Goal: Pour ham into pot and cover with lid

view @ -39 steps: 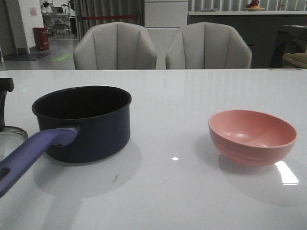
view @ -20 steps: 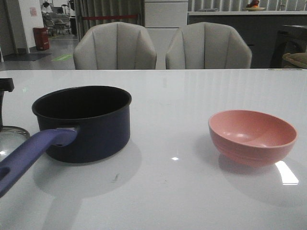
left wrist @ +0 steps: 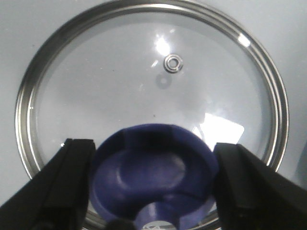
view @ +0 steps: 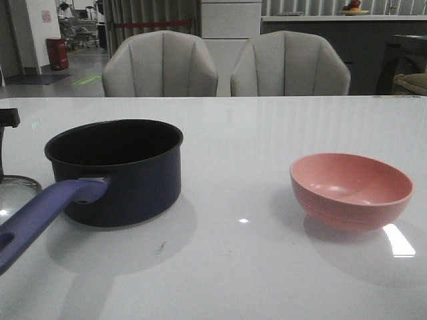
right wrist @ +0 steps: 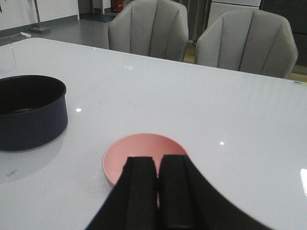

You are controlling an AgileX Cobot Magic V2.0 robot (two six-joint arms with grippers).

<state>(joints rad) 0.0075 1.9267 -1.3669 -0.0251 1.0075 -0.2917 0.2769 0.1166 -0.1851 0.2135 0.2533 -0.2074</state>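
Needed to close open left gripper (left wrist: pixel 153 187) squarely on lid (left wrist: pixel 144 72) knob (left wrist: pixel 152 172) sitting between fingers (left wrist: pixel 72 182); right gripper (right wrist: pixel 157 191) closed, empty.

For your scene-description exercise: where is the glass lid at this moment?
The glass lid lies flat on the table at the far left, beside the pot, with the open left gripper straddling its knob.

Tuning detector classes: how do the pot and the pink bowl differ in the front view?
The pot is dark navy with a black inside; the pink bowl is pink all over. The pot has straight walls and a long blue-purple handle; the bowl is rounded with no handle. The pot looks taller and wider than the bowl. Both stand upright and uncovered on the white table, apart from each other.
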